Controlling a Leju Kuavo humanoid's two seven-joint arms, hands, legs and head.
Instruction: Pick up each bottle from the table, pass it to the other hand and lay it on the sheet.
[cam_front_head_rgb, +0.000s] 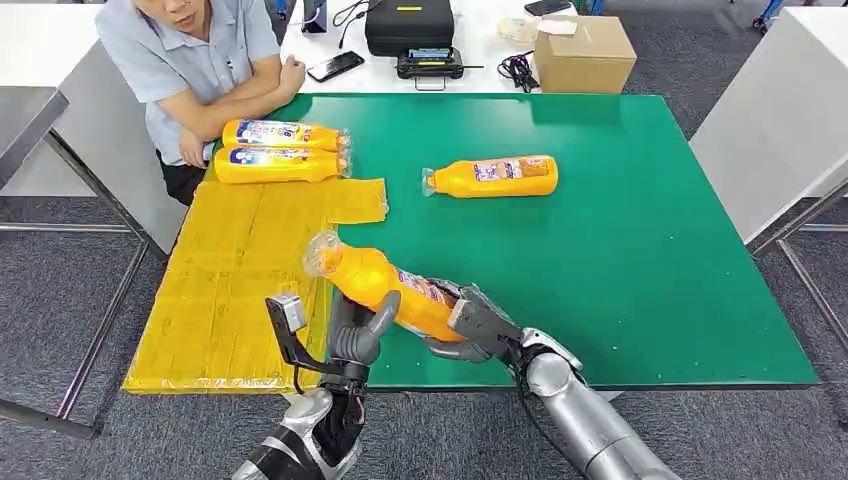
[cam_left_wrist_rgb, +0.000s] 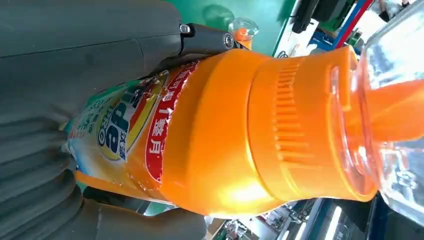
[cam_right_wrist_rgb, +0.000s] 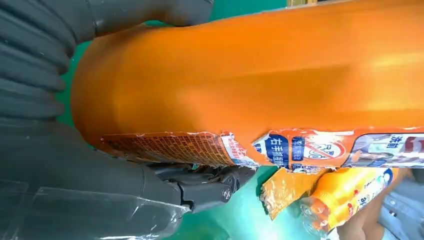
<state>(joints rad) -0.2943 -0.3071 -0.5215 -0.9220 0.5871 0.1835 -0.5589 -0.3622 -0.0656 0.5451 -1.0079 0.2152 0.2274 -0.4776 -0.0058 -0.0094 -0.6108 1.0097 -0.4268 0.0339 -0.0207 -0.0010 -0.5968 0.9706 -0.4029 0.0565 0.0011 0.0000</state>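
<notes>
progress: two bottles (cam_front_head_rgb: 280, 150) lie side by side at the far end of the yellow sheet (cam_front_head_rgb: 235, 290), so by the look of it two are done; a third is in the hand-over, a fourth is untouched.
held bottle (cam_front_head_rgb: 385, 285): in the air above the near edge of the counter (cam_front_head_rgb: 650, 250), tilted, cap end toward the sheet, just beside the sheet's edge.
right hand (cam_front_head_rgb: 478, 325): fingers wrapped around the base end of the held bottle.
left hand (cam_front_head_rgb: 358, 335): thumb and fingers closed around the bottle's middle and shoulder, so both hands hold it at once.
left to do: right hand lets go, left hand lays the bottle on the sheet; then the lone bottle (cam_front_head_rgb: 492, 176) lying on the green, well apart from the sheet.
materials: glossy orange plastic bodies, ribbed collar, clear cap, printed film label wrinkled and torn at its edge.
sheet: yellow, flat, faintly creased in panels.
counter top: smooth matt green.
</notes>
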